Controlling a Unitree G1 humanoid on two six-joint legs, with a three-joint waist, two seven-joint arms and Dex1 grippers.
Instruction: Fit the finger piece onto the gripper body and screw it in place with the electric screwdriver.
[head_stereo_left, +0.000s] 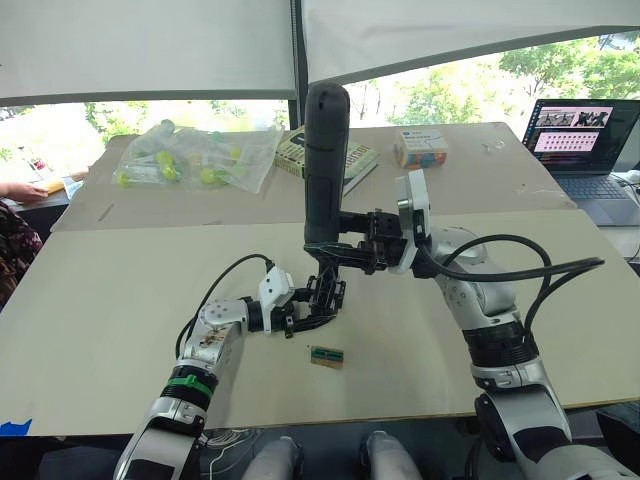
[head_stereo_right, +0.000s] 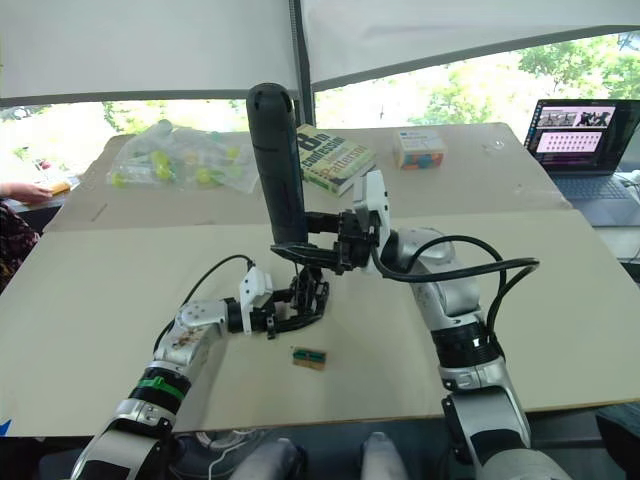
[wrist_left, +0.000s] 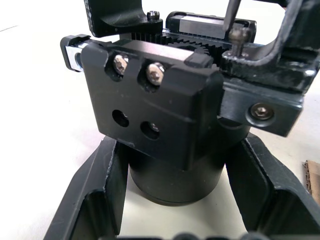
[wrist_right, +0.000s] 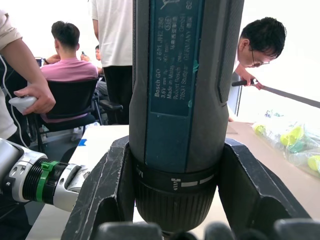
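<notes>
Centre frame: right gripper (head_stereo_left: 352, 243) clamps electric screwdriver (head_stereo_left: 325, 165) upright, bit down, directly over gripper body (head_stereo_left: 322, 298), which left gripper (head_stereo_left: 300, 312) clamps.

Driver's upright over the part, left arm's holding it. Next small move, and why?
Probably run the electric screwdriver with light downward pressure. The right gripper holds it upright, its bit on a screw atop the gripper body, which the left gripper steadies on the table. Seating can't be judged.
</notes>
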